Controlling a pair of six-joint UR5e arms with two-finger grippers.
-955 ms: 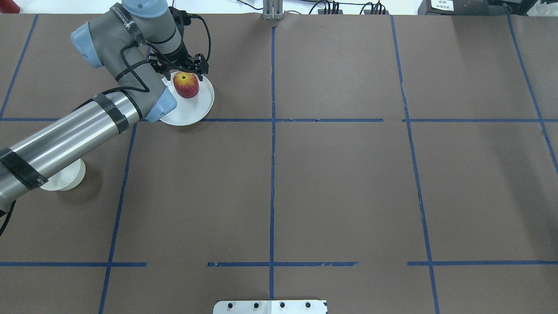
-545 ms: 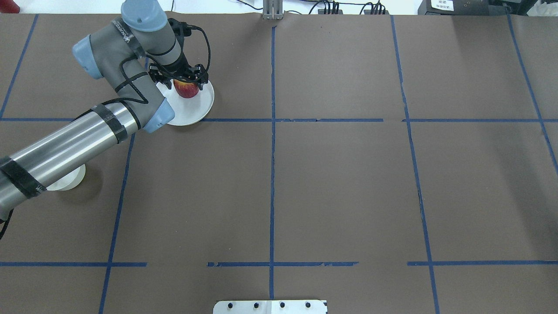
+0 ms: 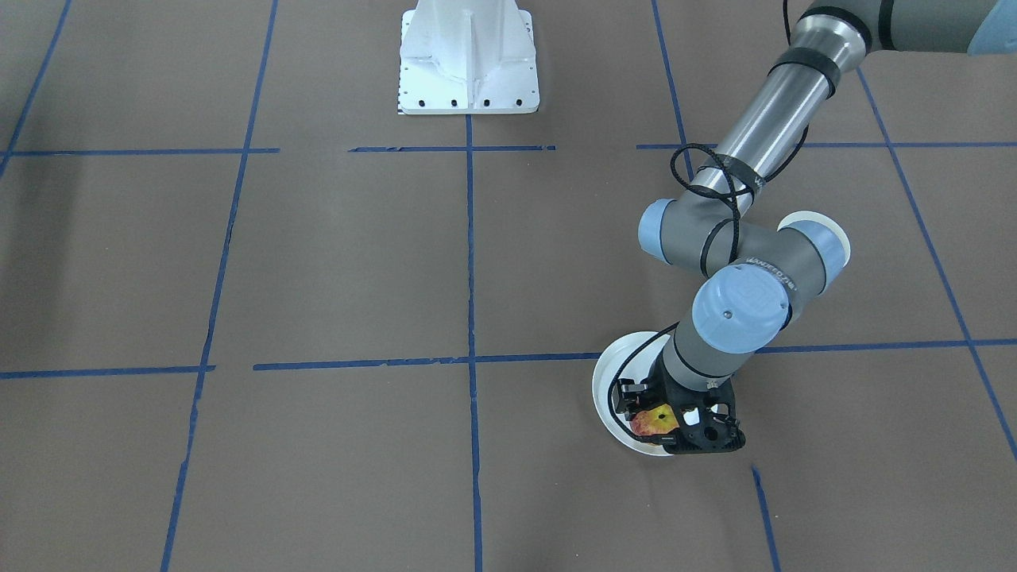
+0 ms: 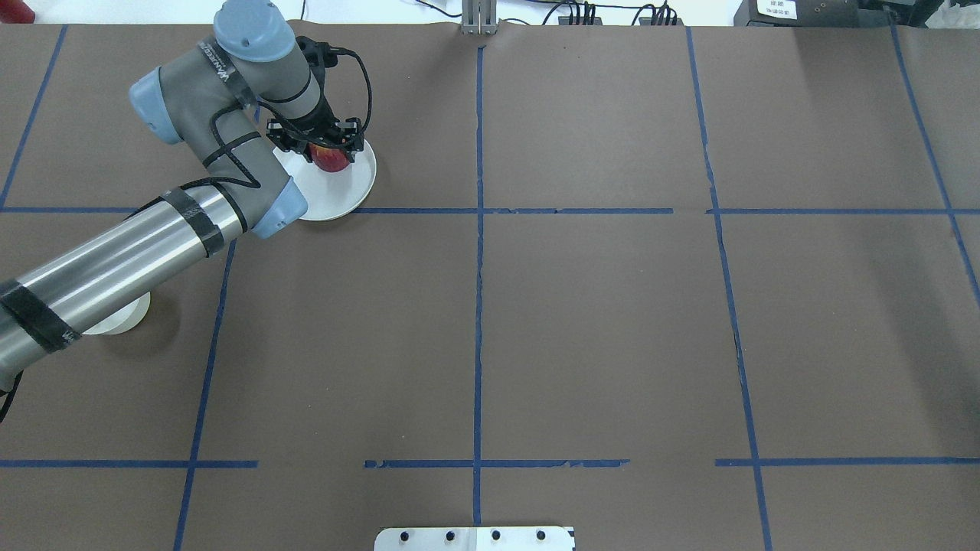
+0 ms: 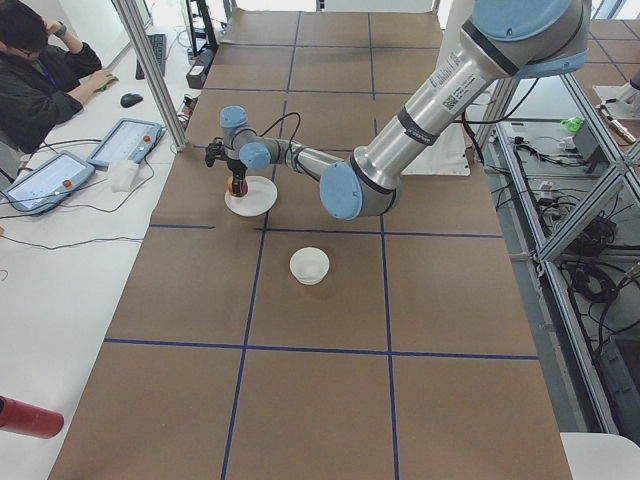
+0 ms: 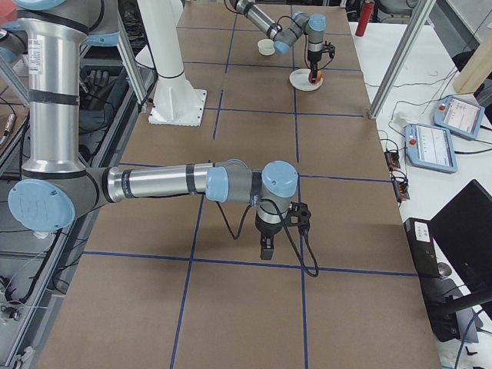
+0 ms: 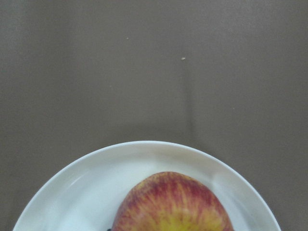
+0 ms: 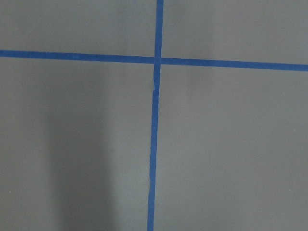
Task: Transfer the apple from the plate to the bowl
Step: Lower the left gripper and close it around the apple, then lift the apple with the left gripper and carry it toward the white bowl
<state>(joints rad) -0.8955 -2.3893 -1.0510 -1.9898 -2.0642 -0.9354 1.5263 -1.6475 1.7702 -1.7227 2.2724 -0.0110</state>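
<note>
Left gripper (image 3: pixel 664 418) straddles the apple (image 3: pixel 651 421) on the plate (image 4: pixel 337 195); arm lettering (image 3: pixel 767 265) illegible.

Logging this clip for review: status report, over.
Left gripper closed on apple on plate. Right gripper far off, state unclear. Bowl empty; nothing seen between it and plate.

No text readable: lettering (image 4: pixel 217 60) on left arm (image 4: pixel 115 260) blurred, white label (image 4: pixel 776 8) too small.
</note>
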